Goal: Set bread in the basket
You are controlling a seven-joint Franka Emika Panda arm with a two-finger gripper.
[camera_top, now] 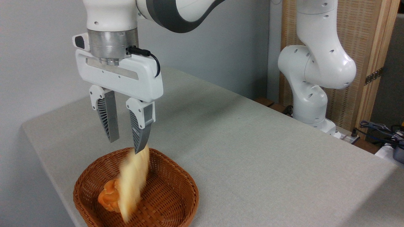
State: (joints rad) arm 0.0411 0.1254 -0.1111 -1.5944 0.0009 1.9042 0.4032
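While the bread (133,184) shows as a pale-yellow streak, blurred and standing nearly on end, you can see it inside the basket (176,195), its lower end down near the woven floor and its upper end just below the tip of the right-hand finger. Whether that tip touches it, you can't tell through the blur. Beside it on the left, an orange knotted bun (109,196) sits in the basket, touching or overlapped by the loaf. Your jaws are spread apart, gripping nothing, with the gripper (125,143) hanging straight above the basket's back rim. Look wider: the basket rests near the front left corner of the grey counter (252,151), and the arm's white base (315,94) stands at the far right edge.
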